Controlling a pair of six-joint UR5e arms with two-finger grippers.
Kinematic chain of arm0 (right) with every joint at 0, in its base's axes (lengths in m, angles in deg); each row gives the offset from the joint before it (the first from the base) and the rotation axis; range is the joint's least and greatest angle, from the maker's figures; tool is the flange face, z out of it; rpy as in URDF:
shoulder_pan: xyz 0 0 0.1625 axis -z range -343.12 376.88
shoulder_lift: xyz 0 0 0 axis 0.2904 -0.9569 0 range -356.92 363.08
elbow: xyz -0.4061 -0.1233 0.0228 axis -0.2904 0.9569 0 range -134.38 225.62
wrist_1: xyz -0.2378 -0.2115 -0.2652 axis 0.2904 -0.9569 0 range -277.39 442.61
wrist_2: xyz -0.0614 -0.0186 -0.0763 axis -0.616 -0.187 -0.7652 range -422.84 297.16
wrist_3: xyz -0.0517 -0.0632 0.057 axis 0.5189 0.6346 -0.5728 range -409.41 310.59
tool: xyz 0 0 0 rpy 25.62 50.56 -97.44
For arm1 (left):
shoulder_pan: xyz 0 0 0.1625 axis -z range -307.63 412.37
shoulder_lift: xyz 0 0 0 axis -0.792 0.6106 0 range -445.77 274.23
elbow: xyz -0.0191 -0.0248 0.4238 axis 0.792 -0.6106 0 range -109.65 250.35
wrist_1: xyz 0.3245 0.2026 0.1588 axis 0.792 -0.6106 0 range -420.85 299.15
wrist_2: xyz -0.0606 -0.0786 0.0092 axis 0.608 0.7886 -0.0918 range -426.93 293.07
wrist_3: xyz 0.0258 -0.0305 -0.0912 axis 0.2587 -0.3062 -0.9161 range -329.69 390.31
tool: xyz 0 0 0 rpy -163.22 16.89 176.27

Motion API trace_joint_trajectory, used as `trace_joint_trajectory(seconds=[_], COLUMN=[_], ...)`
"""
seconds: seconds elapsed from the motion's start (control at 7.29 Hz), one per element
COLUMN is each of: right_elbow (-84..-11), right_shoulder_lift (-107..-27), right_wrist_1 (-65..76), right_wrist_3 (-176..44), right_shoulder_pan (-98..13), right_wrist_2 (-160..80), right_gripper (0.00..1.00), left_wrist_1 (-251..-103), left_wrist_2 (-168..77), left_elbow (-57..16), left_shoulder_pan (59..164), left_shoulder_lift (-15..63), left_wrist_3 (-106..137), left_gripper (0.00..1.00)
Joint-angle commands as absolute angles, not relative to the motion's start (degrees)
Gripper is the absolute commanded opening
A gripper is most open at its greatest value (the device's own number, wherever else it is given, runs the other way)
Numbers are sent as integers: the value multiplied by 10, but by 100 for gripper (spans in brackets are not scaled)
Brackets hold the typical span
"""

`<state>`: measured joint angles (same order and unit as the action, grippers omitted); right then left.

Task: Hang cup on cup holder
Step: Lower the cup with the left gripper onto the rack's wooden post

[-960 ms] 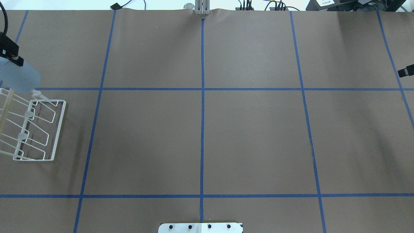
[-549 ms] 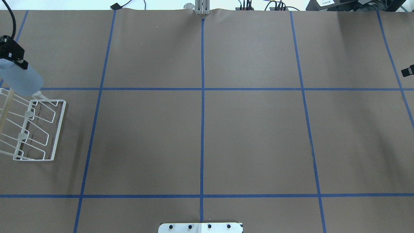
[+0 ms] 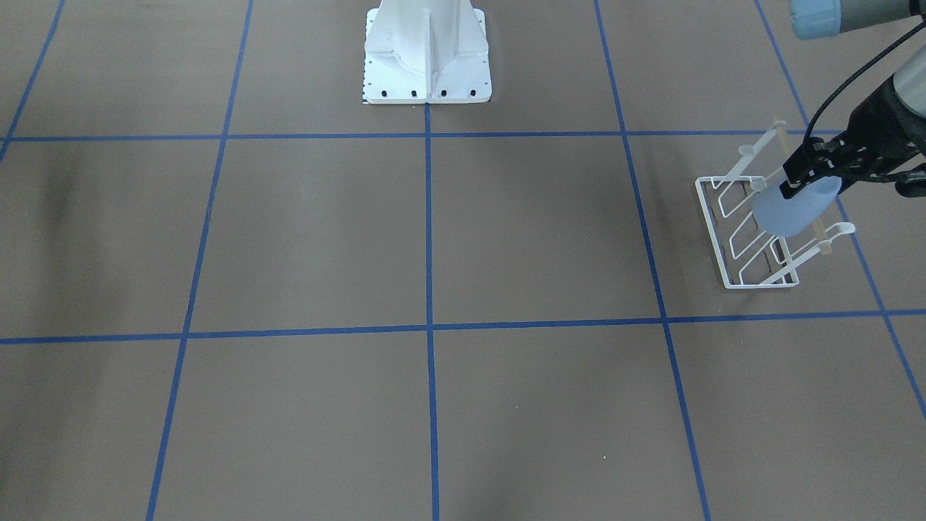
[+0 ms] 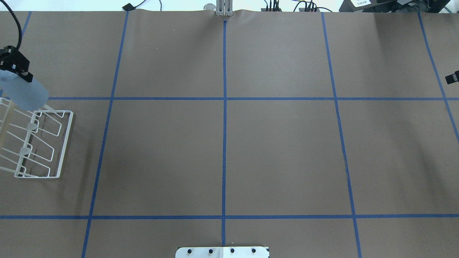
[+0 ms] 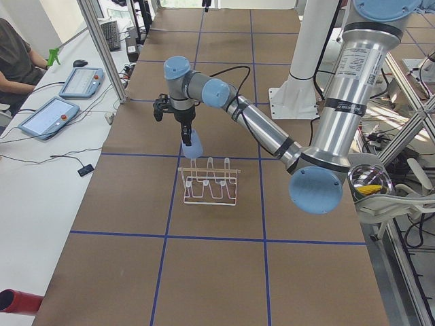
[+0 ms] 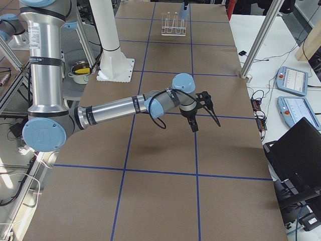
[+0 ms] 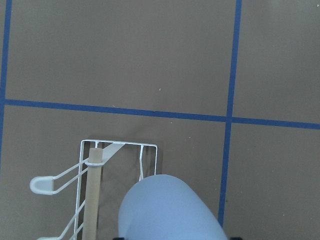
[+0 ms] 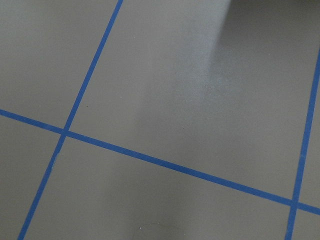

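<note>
Overhead exterior: left gripper [image 4: 18, 70] clamped on the light blue tapered plastic cup [image 4: 27, 94], tilted over the white wire cup holder's [image 4: 65, 143] far-end prong. Looks like placement; next, ease the mouth down over that prong, then release.

Overhead camera sits behind the robot, looking forward and down on the whole table [image 4: 279, 150], cup holder [image 4: 66, 143] at its left edge. The front-facing one looks steeply back from across the table, robot pedestal [image 3: 427, 51] at top, same cup holder on its right. Side cameras look along the table from each end, the left one nearer the cup holder; left wrist camera looks down close on cup [image 7: 170, 210] and cup holder corner, right wrist camera only on tabletop.
</note>
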<state>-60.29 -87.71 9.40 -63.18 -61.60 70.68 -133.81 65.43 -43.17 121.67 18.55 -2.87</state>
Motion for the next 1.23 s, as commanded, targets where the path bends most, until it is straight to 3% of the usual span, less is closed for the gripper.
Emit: trace_joint_trajectory(seconds=[0.0,1.1], right_elbow=[-603,-606], right_shoulder_lift=[-877,-877], right_wrist_1=[94,95], right_wrist_3=[-633,-637], right_shoulder_pan=[-615,-615], right_wrist_2=[707,709], right_gripper=[100,100], left_wrist_1=[-1390,-1451], left_wrist_2=[662,689], left_elbow=[-405,-369], left_shoulder_pan=[1214,1199], left_shoulder_lift=[177,150], left_wrist_3=[-33,-34], left_gripper=[0,0])
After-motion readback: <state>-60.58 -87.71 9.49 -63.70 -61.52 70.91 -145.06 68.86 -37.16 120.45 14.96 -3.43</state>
